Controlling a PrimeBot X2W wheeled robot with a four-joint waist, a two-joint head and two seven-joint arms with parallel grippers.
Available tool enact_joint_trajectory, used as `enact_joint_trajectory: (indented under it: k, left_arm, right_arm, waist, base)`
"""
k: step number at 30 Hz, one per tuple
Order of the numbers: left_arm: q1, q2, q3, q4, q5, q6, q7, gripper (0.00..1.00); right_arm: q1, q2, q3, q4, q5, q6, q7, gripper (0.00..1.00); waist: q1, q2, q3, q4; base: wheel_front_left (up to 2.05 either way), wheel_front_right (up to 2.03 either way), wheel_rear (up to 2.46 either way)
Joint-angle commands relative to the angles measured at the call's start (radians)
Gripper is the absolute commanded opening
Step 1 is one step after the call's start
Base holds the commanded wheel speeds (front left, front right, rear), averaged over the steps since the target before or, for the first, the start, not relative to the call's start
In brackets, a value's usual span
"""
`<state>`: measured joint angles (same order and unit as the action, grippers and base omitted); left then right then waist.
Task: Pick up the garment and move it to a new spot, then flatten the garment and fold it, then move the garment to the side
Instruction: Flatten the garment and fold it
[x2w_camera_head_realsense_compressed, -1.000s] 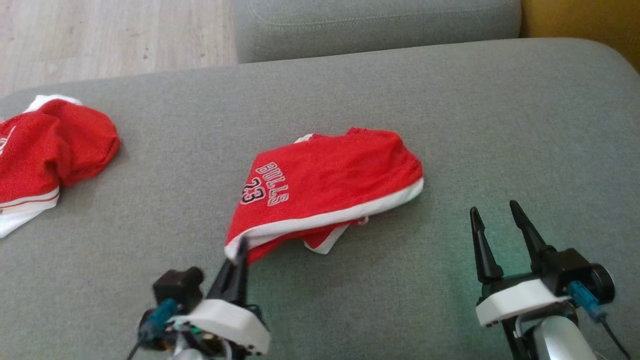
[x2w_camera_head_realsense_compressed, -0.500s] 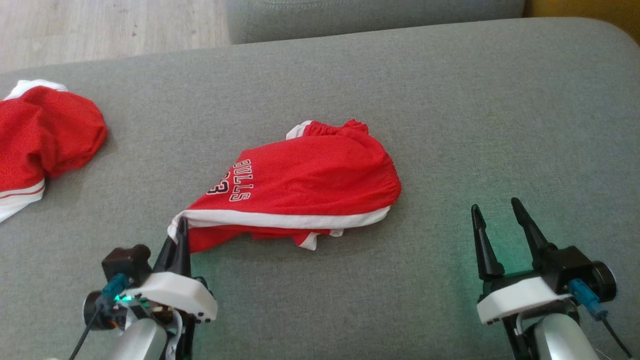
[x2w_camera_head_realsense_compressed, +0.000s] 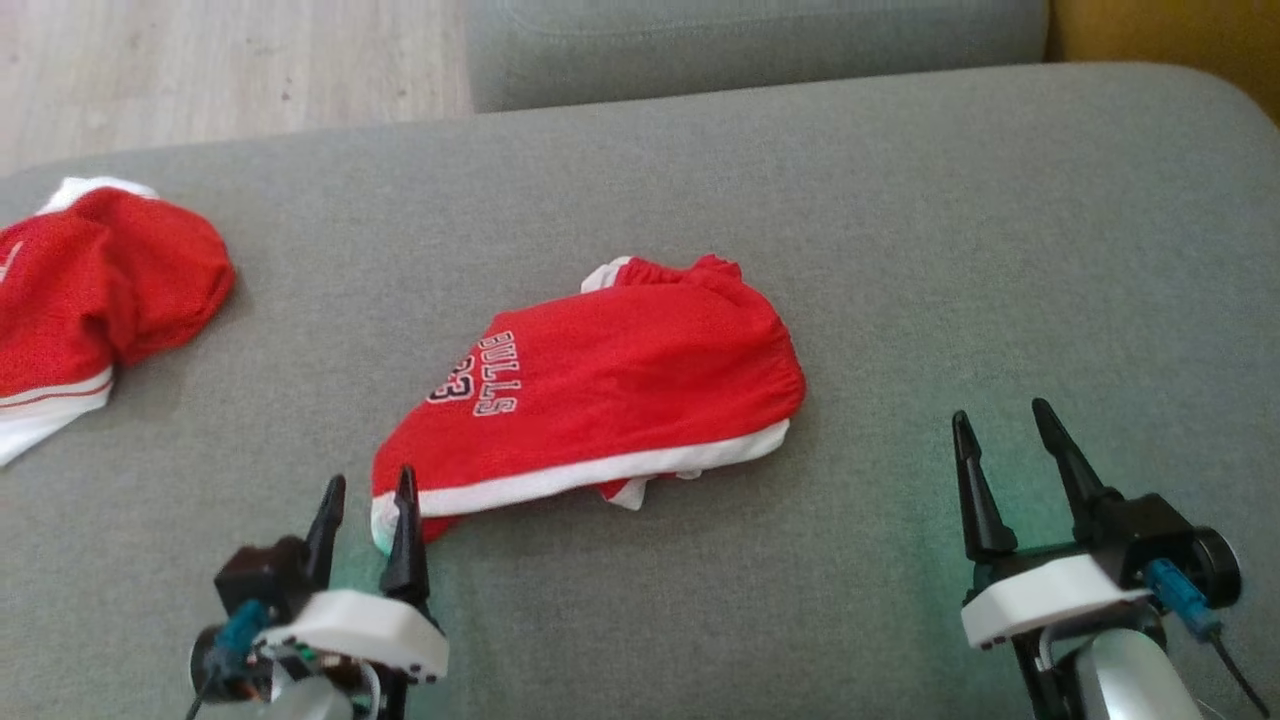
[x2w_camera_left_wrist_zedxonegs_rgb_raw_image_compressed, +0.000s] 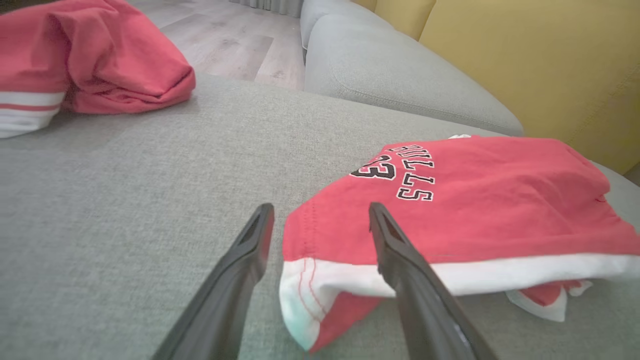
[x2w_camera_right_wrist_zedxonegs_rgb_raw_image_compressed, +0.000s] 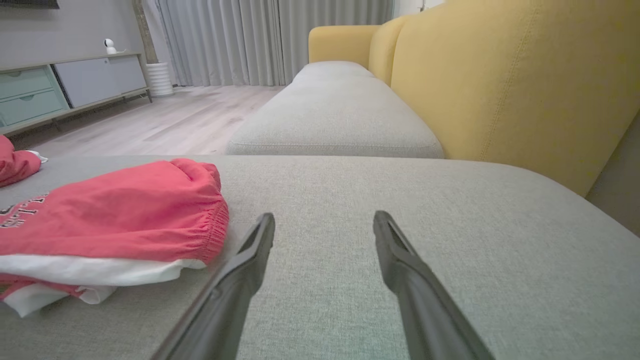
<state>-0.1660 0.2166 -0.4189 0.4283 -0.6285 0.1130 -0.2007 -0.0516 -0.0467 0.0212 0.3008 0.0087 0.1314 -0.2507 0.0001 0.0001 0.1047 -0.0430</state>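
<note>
Rumpled red shorts on a grey cushion. Left gripper, spread wide, straddles a hem corner; right gripper gapes empty. Flattening looks next: pinch corners.

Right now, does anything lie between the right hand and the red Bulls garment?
Nothing visible does. Bare grey cushion is all that separates the open right hand from the garment and its near edge. The other red garment lies far off at the cushion's left end.
</note>
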Motion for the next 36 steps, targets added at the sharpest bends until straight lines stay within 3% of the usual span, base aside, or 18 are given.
enact_joint_trajectory:
  k: [1,15,36]
  left_arm:
    - [0.002,0.009,0.041,-0.031,-0.007,-0.005,-0.024,1.00]
    - [0.107,-0.017,0.039,-0.173,0.035,0.028,-0.056,1.00]
    - [0.162,-0.036,0.043,-0.197,0.073,0.033,-0.061,1.00]
  right_arm:
    - [-0.019,-0.004,0.015,-0.025,0.005,-0.001,-0.011,1.00]
    - [0.033,-0.004,0.008,-0.035,0.028,-0.001,-0.011,1.00]
    - [0.046,-0.004,0.054,-0.006,0.050,-0.001,-0.011,1.00]
  waist:
    - [-0.0001,-0.0001,-0.028,0.014]
    - [-0.0001,-0.0001,-0.111,0.056]
    - [-0.0001,-0.0001,-0.116,0.064]
  base:
    - [0.00,0.00,0.00]
    - [0.00,0.00,0.00]
    - [0.00,0.00,0.00]
